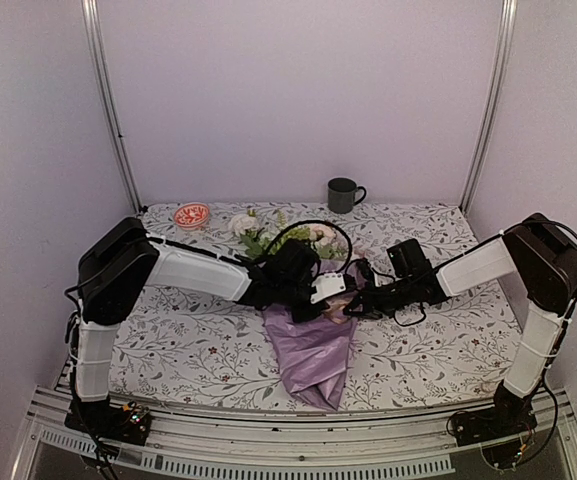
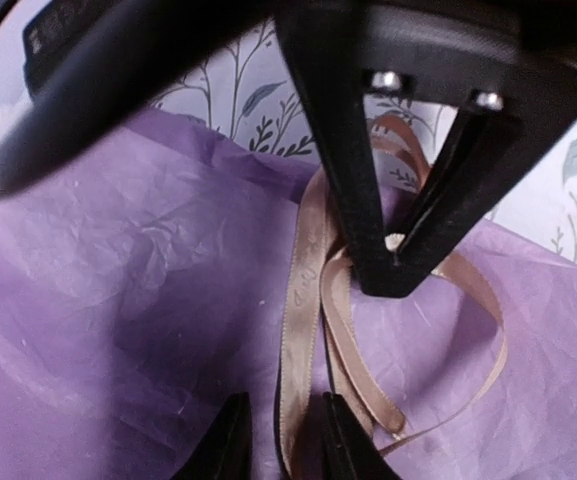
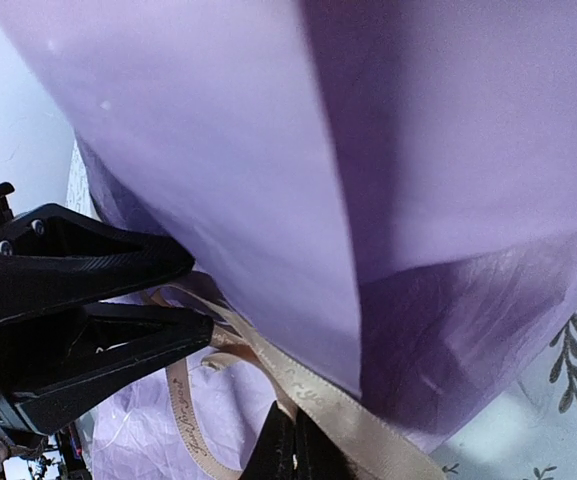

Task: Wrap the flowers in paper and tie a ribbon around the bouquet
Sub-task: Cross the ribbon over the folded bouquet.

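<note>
The bouquet lies mid-table: lilac paper (image 1: pixel 313 355) rolled into a cone, with the flowers (image 1: pixel 268 235) sticking out at its far end. Both grippers meet at the cone's waist. A beige ribbon (image 2: pixel 303 300) loops over the paper there. My left gripper (image 2: pixel 283 440) is open, and one ribbon strand runs loosely between its fingers. My right gripper (image 3: pixel 298 445) is shut, its tips pinching the ribbon (image 3: pixel 368 420) right beside the paper. In the left wrist view the right gripper (image 2: pixel 393 275) comes in from above, with ribbon loops around its tip.
A dark mug (image 1: pixel 343 195) stands at the back centre. A small red-and-white bowl (image 1: pixel 191 215) sits at the back left. The floral table cloth (image 1: pixel 438 340) covers the table. Metal posts and pale walls close it in.
</note>
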Action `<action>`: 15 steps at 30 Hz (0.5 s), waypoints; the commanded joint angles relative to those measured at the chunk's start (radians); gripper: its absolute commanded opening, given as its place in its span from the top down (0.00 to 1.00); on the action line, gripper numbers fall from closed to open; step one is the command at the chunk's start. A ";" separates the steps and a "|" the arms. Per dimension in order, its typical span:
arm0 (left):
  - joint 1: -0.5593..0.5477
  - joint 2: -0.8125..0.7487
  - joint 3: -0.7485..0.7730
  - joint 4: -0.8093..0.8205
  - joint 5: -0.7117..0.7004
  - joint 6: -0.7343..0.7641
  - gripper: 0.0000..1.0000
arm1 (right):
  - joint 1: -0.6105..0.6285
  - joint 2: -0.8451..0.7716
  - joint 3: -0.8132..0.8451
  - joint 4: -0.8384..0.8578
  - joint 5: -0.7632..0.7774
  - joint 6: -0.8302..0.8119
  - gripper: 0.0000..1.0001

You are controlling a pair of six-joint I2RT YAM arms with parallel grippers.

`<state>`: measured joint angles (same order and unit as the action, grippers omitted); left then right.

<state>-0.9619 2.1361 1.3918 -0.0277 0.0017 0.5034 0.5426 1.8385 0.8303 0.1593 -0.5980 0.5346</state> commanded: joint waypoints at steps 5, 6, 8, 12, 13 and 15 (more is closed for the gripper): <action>-0.019 0.043 0.004 0.022 -0.200 0.014 1.00 | -0.004 0.010 -0.007 0.021 -0.013 0.001 1.00; -0.021 0.036 -0.001 0.027 -0.202 0.009 1.00 | -0.005 0.012 -0.007 0.020 -0.011 0.002 1.00; -0.020 -0.003 -0.021 0.050 -0.191 -0.016 1.00 | -0.007 0.015 -0.008 0.019 -0.007 0.001 1.00; 0.007 -0.110 -0.079 0.124 -0.095 -0.147 1.00 | -0.010 0.039 -0.004 0.011 -0.009 0.001 1.00; 0.018 -0.130 -0.091 0.147 -0.056 -0.184 1.00 | -0.010 0.047 -0.003 0.010 -0.012 0.000 1.00; 0.040 -0.158 -0.118 0.193 0.028 -0.262 1.00 | -0.010 0.061 0.003 0.004 -0.018 -0.004 1.00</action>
<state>-0.9611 2.0823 1.3102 0.0414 -0.1081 0.4091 0.5381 1.8633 0.8303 0.1612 -0.6033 0.5350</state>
